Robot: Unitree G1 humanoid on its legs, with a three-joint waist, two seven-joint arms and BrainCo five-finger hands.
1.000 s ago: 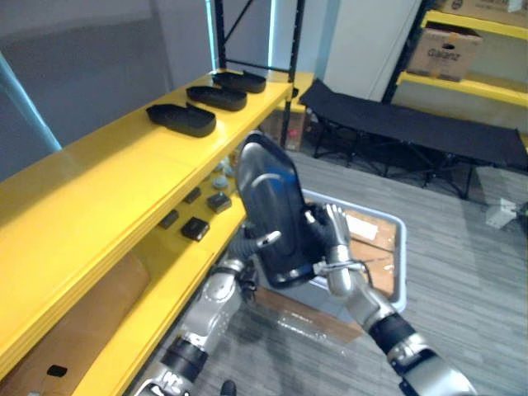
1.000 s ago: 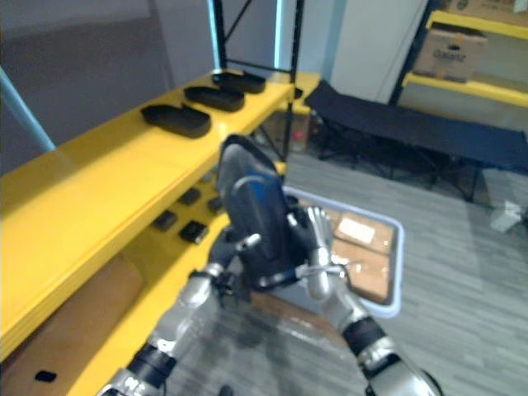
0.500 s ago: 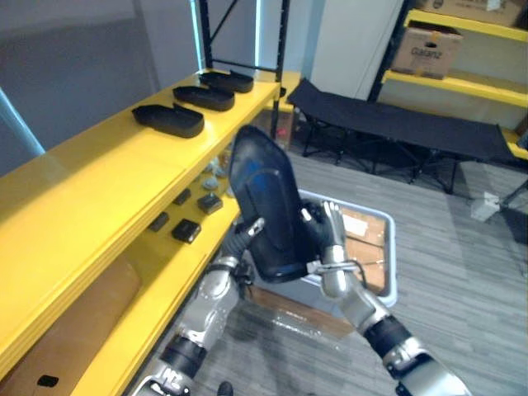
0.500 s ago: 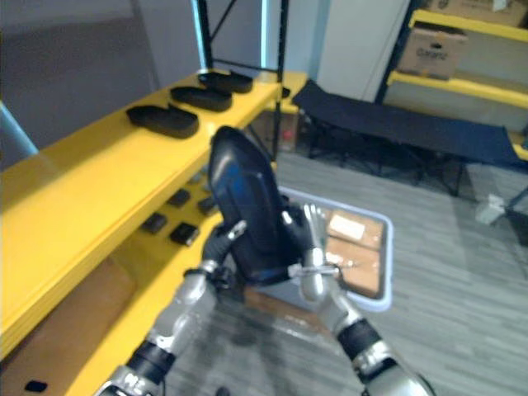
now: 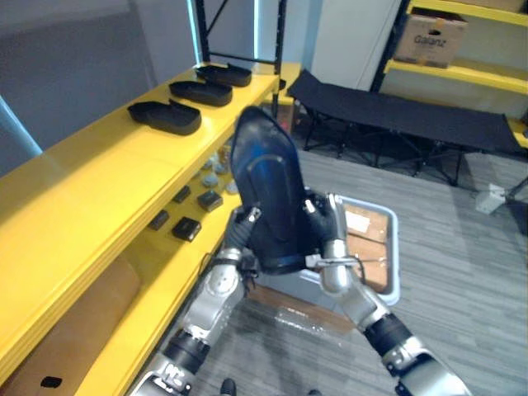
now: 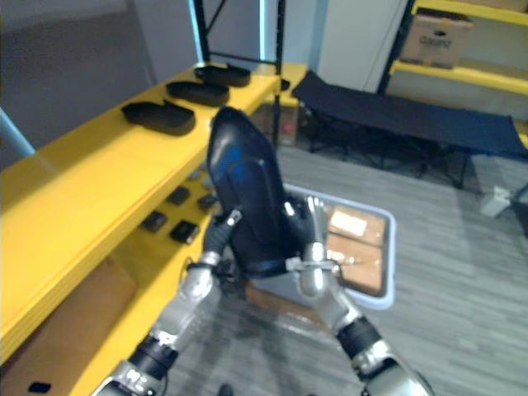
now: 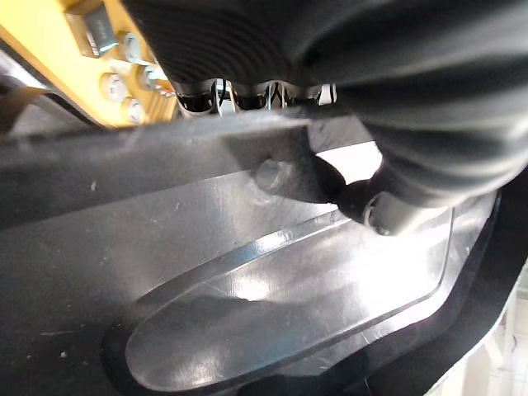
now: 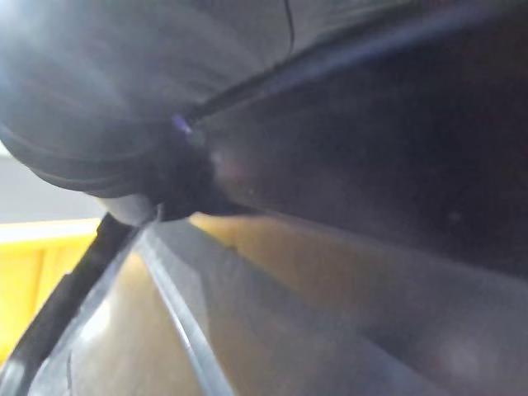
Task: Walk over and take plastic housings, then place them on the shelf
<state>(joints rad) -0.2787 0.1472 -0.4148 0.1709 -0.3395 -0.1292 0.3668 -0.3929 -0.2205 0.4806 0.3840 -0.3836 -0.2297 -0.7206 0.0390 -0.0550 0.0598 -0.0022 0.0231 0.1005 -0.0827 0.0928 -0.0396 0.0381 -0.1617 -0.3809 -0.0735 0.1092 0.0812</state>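
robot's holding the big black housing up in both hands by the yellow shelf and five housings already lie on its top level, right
Not five: the left eye view shows three black plastic housings lying on the top level of the yellow shelf. The rest stands: the left hand and right hand hold the large black plastic housing up beside it.

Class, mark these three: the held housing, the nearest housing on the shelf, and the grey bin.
held housing (image 5: 268,186): left eye view, its broad glossy face.
nearest shelf housing (image 5: 165,118): left eye view, its middle.
grey bin (image 5: 397,256): left eye view, right rim.
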